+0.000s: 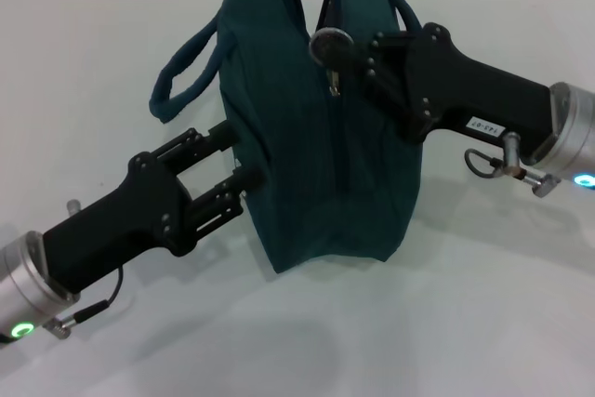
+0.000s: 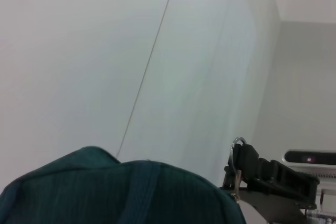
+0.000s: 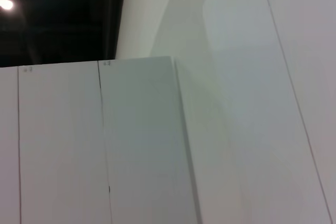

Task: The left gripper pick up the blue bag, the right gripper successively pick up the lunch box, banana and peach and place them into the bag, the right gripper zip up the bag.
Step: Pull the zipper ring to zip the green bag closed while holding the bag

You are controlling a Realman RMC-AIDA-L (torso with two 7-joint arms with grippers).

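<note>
Left hand (image 1: 244, 166) open at blue bag (image 1: 316, 127), right hand (image 1: 349, 53) at zipper

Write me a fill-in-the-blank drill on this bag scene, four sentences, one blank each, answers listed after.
1. The blue bag stands on a ____ table.
2. The left gripper meets the bag at its ____ wall.
3. The right gripper is up at the bag's top by the ____ pull.
4. Of lunch box, banana and peach, the number visible on the table is ____.

Missing words: white; side; zipper; zero
</note>
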